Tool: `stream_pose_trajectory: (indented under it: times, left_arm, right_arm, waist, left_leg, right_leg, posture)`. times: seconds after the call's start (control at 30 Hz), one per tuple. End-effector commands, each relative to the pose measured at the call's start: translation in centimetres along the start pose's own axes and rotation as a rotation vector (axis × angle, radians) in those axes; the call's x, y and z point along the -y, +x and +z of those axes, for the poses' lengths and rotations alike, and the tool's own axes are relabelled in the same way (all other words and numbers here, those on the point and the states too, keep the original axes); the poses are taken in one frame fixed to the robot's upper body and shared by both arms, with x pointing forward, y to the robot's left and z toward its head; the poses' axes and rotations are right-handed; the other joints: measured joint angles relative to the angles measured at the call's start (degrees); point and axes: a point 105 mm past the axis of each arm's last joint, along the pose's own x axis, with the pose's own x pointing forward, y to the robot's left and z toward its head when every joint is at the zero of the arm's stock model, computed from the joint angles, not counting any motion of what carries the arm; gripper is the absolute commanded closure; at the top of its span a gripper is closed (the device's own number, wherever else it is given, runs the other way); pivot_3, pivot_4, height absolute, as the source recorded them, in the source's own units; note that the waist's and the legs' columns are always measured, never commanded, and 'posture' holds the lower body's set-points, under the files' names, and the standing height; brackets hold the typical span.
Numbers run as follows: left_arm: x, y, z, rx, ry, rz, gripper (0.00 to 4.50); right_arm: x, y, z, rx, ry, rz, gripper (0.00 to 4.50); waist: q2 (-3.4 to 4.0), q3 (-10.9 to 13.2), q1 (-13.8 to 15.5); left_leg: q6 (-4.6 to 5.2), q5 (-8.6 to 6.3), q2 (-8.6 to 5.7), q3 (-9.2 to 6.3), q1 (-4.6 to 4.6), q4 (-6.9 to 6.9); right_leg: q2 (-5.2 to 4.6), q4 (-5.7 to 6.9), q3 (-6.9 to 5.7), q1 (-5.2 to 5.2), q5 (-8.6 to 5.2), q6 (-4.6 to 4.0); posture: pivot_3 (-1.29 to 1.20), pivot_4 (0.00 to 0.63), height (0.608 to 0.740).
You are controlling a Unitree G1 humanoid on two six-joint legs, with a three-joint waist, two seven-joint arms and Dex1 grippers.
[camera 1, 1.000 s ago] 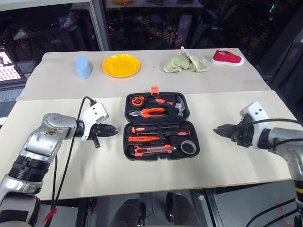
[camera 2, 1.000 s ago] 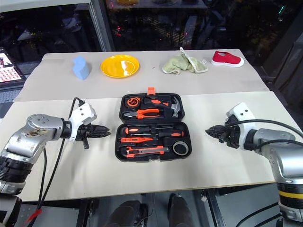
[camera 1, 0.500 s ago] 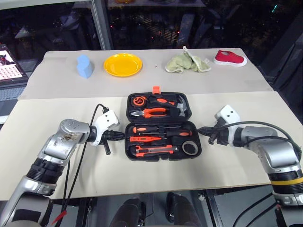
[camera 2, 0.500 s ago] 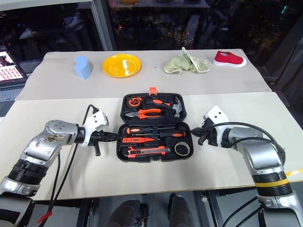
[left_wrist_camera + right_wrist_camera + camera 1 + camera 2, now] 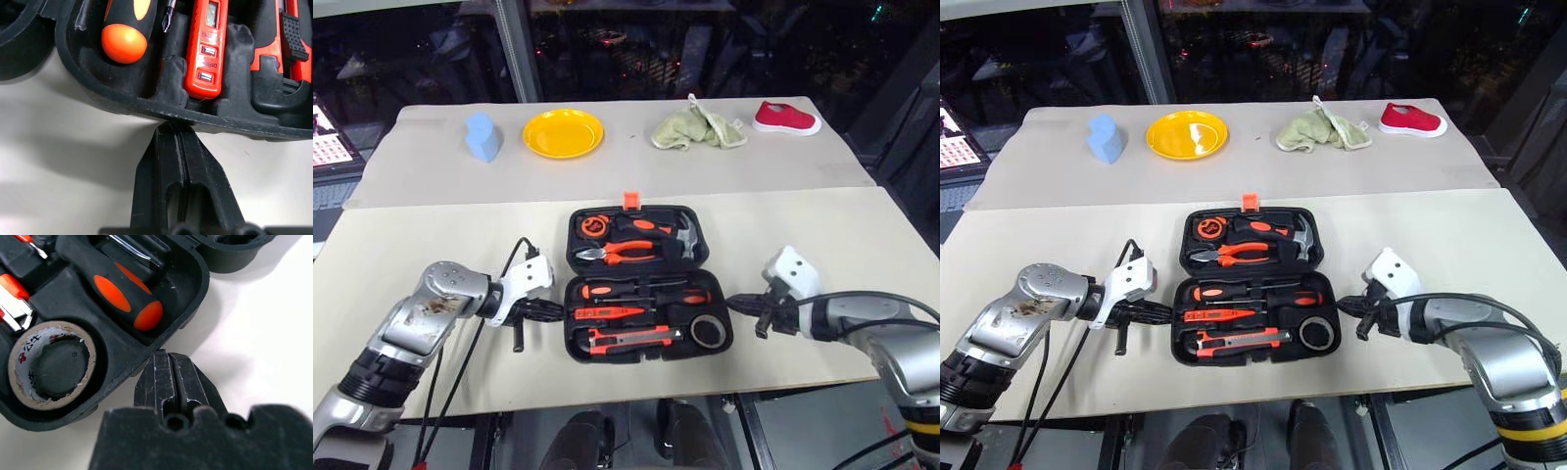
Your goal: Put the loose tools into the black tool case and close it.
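The black tool case [image 5: 572,294] lies open in the middle of the table, lid half away from me. In its near half lie two black-and-orange screwdrivers [image 5: 636,290], the orange tester screwdriver [image 5: 607,312], the utility knife [image 5: 626,338] and the grey tape roll [image 5: 709,333]. My left gripper [image 5: 558,311] is shut and empty, with its tips against the case's left wall [image 5: 122,105], beside the tester [image 5: 206,49]. My right gripper [image 5: 732,302] is shut and empty too. Its tips [image 5: 168,355] are at the case's right wall, near the tape roll [image 5: 51,364].
Pliers [image 5: 626,250] and a hammer [image 5: 685,235] sit in the lid half. Along the table's far side stand a blue object [image 5: 482,137], a yellow plate [image 5: 564,133], a green cloth [image 5: 695,130] and a red shoe [image 5: 786,118]. The table's front edge runs just below the case.
Both grippers have come inward and lower, from well apart from the case to its left and right walls. The right gripper's fingers have shut. The case has shifted a little toward me.
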Motion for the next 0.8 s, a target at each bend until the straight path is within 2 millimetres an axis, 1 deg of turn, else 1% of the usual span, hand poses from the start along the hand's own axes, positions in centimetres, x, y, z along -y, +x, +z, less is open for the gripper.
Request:
stream_pose_trajectory:
  times: [0.03,0.07,0.1,0.17,0.2,0.27,0.33,0.37,0.4,0.47,0.5,0.57,0.6,0.63,0.67,0.73,0.8]
  left_arm:
    - [1.7,1.1,0.3,-0.004,0.081,-0.083,4.50]
    - [1.8,1.1,0.2,-0.012,0.081,-0.084,4.50]
    - [1.4,1.0,-0.4,-0.039,0.062,-0.060,4.50]
    - [0.4,0.4,-1.3,-0.077,0.033,-0.002,4.50]
    - [-0.1,0.0,-1.7,-0.084,-0.009,0.021,4.50]
    - [-0.9,-0.8,-1.7,-0.067,-0.079,0.060,3.98]
    - [-1.2,-1.6,-1.3,-0.034,-0.135,0.075,3.49]
    - [-1.6,-2.2,-1.0,-0.002,-0.180,0.089,3.01]
    - [-2.1,-2.7,-0.6,0.030,-0.226,0.103,2.64]
    - [-3.2,-3.7,-0.1,0.093,-0.325,0.138,1.85]
    - [-3.9,-4.1,0.1,0.117,-0.372,0.156,1.56]
    - [-5.1,-4.5,0.5,0.147,-0.446,0.184,0.81]
    - [-5.9,-4.5,0.5,0.154,-0.512,0.200,0.46]
    - [-6.4,-4.4,0.6,0.160,-0.567,0.208,0.18]
    - [-6.9,-4.2,0.7,0.159,-0.622,0.215,0.02]
    - [-7.9,-3.7,0.8,0.156,-0.687,0.233,0.02]
    - [-8.6,-3.2,1.1,0.154,-0.729,0.241,0.02]
  right_arm:
    - [-2.4,-0.3,1.6,0.062,-0.046,0.076,4.42]
    - [-2.4,-0.4,1.5,0.059,-0.040,0.070,4.42]
    - [-2.2,-0.6,1.1,0.048,-0.035,0.047,4.42]
    - [-1.5,-1.1,0.7,0.034,-0.025,-0.006,4.42]
    - [-1.0,-1.4,0.6,0.029,-0.019,-0.031,4.42]
    - [0.0,-2.0,0.4,0.021,0.004,-0.072,4.50]
    - [0.7,-2.6,0.5,0.024,0.025,-0.093,4.50]
    - [1.1,-2.9,0.6,0.027,0.037,-0.099,3.91]
    - [1.5,-3.2,0.8,0.031,0.045,-0.104,3.69]
    - [2.2,-3.7,1.3,0.044,0.063,-0.108,2.95]
    - [2.7,-3.8,1.7,0.055,0.074,-0.110,2.69]
    - [3.5,-3.8,2.5,0.079,0.095,-0.116,2.00]
    - [4.1,-3.7,3.0,0.096,0.111,-0.118,1.66]
    - [4.6,-3.5,3.5,0.111,0.127,-0.125,1.35]
    - [5.3,-3.2,3.9,0.123,0.155,-0.138,0.99]
    - [6.3,-2.3,4.6,0.135,0.210,-0.141,0.99]
    - [6.7,-1.4,5.2,0.141,0.255,-0.124,0.99]
  waist:
    - [0.00,0.00,0.04]
    - [0.00,0.00,0.06]
    - [0.00,0.00,0.09]
    - [0.00,0.00,0.11]
    - [0.00,0.00,0.08]
    - [0.01,-0.01,0.02]
    - [0.01,-0.01,0.03]
    - [0.01,-0.01,0.03]
    - [0.00,0.00,0.02]
    - [0.00,0.00,0.04]
    - [-0.01,0.01,0.04]
    - [-0.03,0.01,0.04]
    - [-0.03,0.01,0.05]
    - [-0.02,0.01,0.05]
    - [-0.03,0.01,0.05]
    - [-0.04,0.00,0.00]
    - [-0.06,-0.01,-0.05]
  left_leg:
    - [0.01,-0.01,0.00,0.00,0.06,0.00]
    - [0.01,-0.02,0.01,0.00,0.13,0.00]
    - [-0.01,-0.03,0.00,0.00,0.21,0.00]
    - [-0.02,-0.03,0.01,0.00,0.27,0.01]
    - [-0.02,-0.03,0.01,0.00,0.32,0.01]
    - [-0.01,-0.01,0.01,0.04,0.39,0.01]
    - [0.00,0.00,0.02,0.05,0.41,0.03]
    - [0.00,0.00,0.02,0.05,0.42,0.03]
    - [0.01,0.00,0.04,0.05,0.45,0.05]
    - [0.05,0.00,0.06,0.04,0.44,0.06]
    - [0.04,0.01,0.06,0.04,0.44,0.06]
    - [0.03,0.02,0.06,0.04,0.43,0.08]
    - [-0.01,0.06,0.05,0.05,0.42,0.11]
    - [-0.05,0.08,0.04,0.06,0.42,0.11]
    - [-0.04,0.07,0.03,0.07,0.44,0.11]
    - [-0.01,0.06,-0.01,0.07,0.42,0.11]
    - [0.00,0.05,-0.03,0.07,0.38,0.09]
  right_leg:
    - [-0.01,0.00,0.00,0.06,-0.01,0.01]
    - [-0.02,0.00,0.00,0.14,-0.01,0.01]
    - [-0.04,0.00,0.00,0.21,-0.01,0.02]
    - [-0.07,0.02,0.00,0.28,-0.02,0.03]
    - [-0.05,0.02,0.01,0.31,-0.02,0.04]
    - [-0.02,0.04,0.04,0.34,-0.02,0.04]
    - [0.01,0.06,0.04,0.35,-0.03,0.05]
    - [0.03,0.07,0.03,0.36,-0.03,0.06]
    - [0.04,0.09,0.03,0.39,-0.04,0.07]
    - [0.10,0.09,0.01,0.38,-0.09,0.15]
    - [0.11,0.10,0.01,0.37,-0.09,0.16]
    - [0.12,0.11,0.00,0.36,-0.07,0.13]
    - [0.13,0.12,0.00,0.36,-0.02,0.05]
    - [0.12,0.11,0.00,0.37,-0.02,0.05]
    - [0.11,0.12,0.01,0.40,-0.01,0.05]
    - [0.11,0.10,0.01,0.37,0.00,0.04]
    - [0.10,0.11,0.02,0.31,0.02,0.03]
  posture:
    - [0.00,0.150,0.740]
    - [0.00,0.150,0.740]
    - [0.00,0.150,0.740]
    - [0.00,0.150,0.740]
    - [0.00,0.150,0.740]
    - [0.00,0.150,0.740]
    - [0.00,0.150,0.740]
    - [0.00,0.150,0.740]
    - [0.00,0.150,0.740]
    - [0.00,0.150,0.740]
    - [0.00,0.150,0.740]
    - [0.00,0.150,0.740]
    - [0.00,0.150,0.740]
    - [0.00,0.150,0.740]
    - [0.00,0.150,0.740]
    - [0.00,0.150,0.740]
    - [0.00,0.150,0.740]
